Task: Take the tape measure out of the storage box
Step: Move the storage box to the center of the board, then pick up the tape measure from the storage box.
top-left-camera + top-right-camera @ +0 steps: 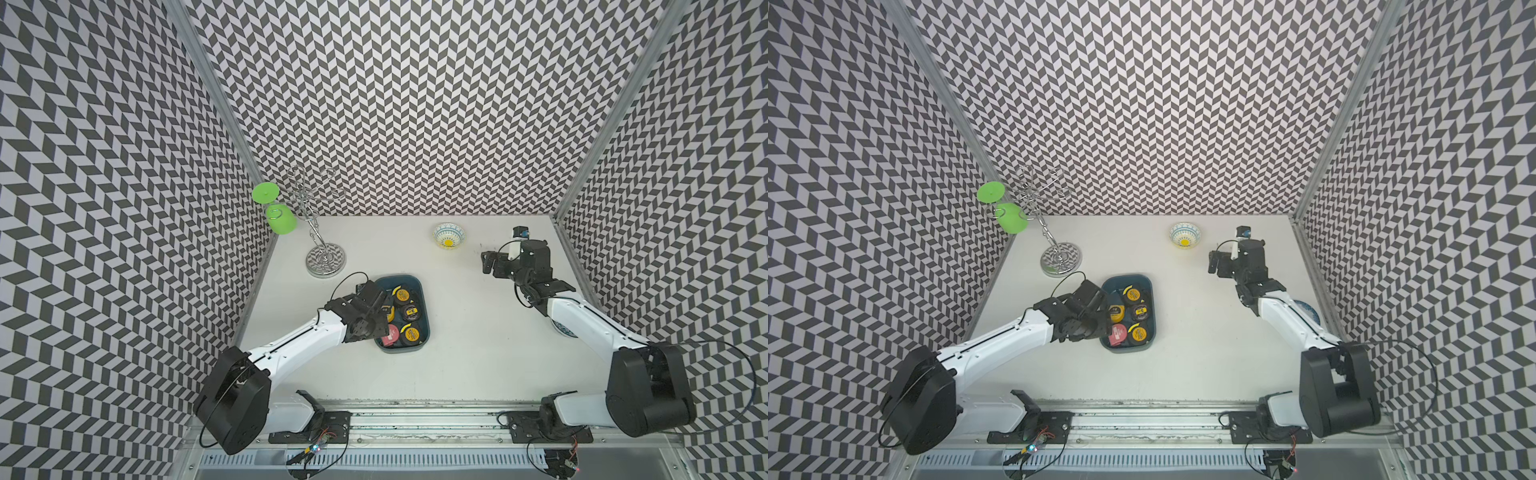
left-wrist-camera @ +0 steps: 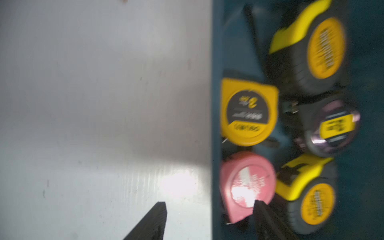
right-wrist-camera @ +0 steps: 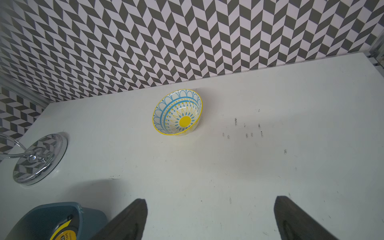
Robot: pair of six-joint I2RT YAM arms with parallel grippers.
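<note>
Tape measure (image 2: 245,180) label blurs unreadably; left gripper (image 2: 209,203) and right gripper (image 3: 211,199) gape empty

The storage box (image 1: 425,316) looks matt plastic, the stand (image 1: 326,259) mirror-polished metal.

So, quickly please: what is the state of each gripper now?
Left gripper: open, holding nothing, over the box rim.
Right gripper: open, empty.

Table (image 1: 478,332) with storage box (image 1: 402,349), bowl (image 1: 449,236), stand (image 1: 326,262)
</note>
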